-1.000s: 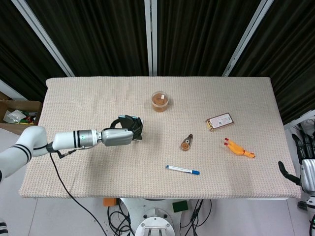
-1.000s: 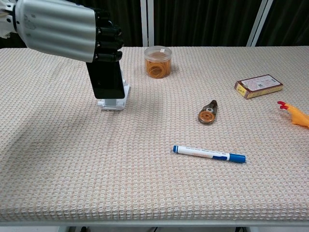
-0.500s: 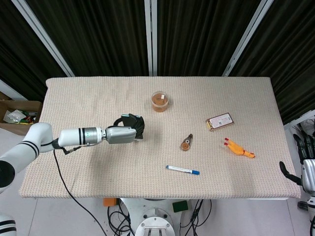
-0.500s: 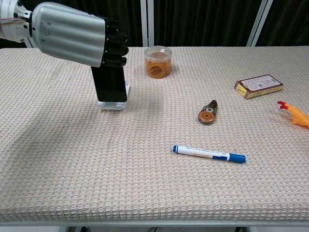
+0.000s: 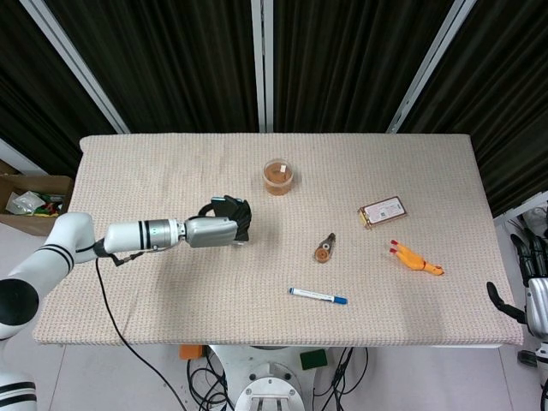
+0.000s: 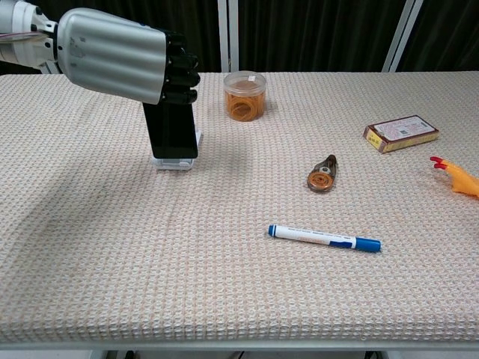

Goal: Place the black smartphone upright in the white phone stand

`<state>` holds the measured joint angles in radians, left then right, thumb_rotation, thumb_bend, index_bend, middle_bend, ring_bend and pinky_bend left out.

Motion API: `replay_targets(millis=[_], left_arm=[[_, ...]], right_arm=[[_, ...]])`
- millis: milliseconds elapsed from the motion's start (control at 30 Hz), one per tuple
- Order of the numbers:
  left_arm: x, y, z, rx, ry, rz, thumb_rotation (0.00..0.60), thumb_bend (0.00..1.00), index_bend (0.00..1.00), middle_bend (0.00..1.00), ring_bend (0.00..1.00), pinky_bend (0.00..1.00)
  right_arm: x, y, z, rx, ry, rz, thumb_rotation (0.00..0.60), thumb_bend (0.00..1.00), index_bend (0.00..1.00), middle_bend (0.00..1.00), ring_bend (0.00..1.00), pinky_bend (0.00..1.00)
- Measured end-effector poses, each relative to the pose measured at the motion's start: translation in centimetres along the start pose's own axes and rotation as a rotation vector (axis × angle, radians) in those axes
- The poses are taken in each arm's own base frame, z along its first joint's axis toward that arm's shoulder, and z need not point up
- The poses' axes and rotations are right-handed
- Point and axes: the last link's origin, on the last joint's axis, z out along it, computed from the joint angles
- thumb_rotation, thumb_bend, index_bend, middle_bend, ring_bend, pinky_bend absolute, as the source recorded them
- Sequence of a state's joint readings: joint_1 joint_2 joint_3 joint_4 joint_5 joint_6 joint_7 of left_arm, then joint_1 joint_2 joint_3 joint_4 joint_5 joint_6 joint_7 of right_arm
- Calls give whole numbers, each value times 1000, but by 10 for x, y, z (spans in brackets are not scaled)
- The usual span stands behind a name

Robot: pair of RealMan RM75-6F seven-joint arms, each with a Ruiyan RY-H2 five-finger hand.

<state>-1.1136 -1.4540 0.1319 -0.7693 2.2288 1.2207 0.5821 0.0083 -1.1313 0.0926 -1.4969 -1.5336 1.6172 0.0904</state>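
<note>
The black smartphone point(image 6: 172, 132) stands upright with its lower edge in the white phone stand point(image 6: 174, 161), left of the table's middle. My left hand point(image 6: 127, 57) grips the phone's top from above, its dark fingers point(image 6: 180, 71) curled over the upper edge. From the head view the left hand point(image 5: 221, 229) covers the phone and the stand almost fully. My right hand point(image 5: 533, 295) hangs off the table's right edge, away from everything; it is open and empty.
A clear tub of rubber bands point(image 6: 244, 95) stands just behind and right of the stand. A correction-tape roller point(image 6: 322, 174), a blue-capped marker point(image 6: 324, 238), a small box point(image 6: 400, 132) and a yellow rubber chicken point(image 6: 458, 177) lie to the right.
My left hand has lowered the phone and straightened it from a tilt, so that its lower edge now sits in the stand. The right hand has not moved.
</note>
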Motion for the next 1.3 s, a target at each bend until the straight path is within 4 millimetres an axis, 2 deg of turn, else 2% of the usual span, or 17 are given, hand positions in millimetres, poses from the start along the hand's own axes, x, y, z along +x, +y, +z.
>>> replay_targets(millis=[433, 600, 700, 767, 867, 933, 1033, 1300], left_arm=[[-1, 7, 4, -13, 2, -21, 600, 343, 741, 726, 538, 571], [-1, 9, 5, -13, -4, -28, 600, 343, 693, 693, 503, 552], [-3, 10, 4, -17, -18, -32, 600, 344, 594, 613, 442, 505], [-5, 11, 3, -21, -30, -29, 600, 341, 419, 488, 351, 426], [-8, 10, 0, -22, -53, -17, 600, 324, 232, 328, 230, 329], [-9, 9, 0, -24, -65, -12, 600, 317, 164, 260, 181, 295], [-9, 8, -1, -24, -81, -14, 600, 310, 104, 184, 119, 256], [-5, 9, -7, -10, -105, -30, 600, 267, 28, 81, 51, 218]], right_arm=[[1, 2, 0, -2, 0, 2, 556, 333, 0, 0, 0, 0], [1, 3, 0, -6, 2, 3, 558, 334, 0, 0, 0, 0], [1, 3, 0, -6, 2, 3, 557, 333, 0, 0, 0, 0], [1, 4, 0, -8, 0, 3, 556, 334, 0, 0, 0, 0], [0, 5, 0, -12, -3, 5, 556, 334, 0, 0, 0, 0], [0, 5, -1, -12, -2, 7, 557, 333, 0, 0, 0, 0], [0, 5, -1, -15, -1, 8, 557, 333, 0, 0, 0, 0], [0, 6, -2, -14, 4, 9, 557, 334, 0, 0, 0, 0]])
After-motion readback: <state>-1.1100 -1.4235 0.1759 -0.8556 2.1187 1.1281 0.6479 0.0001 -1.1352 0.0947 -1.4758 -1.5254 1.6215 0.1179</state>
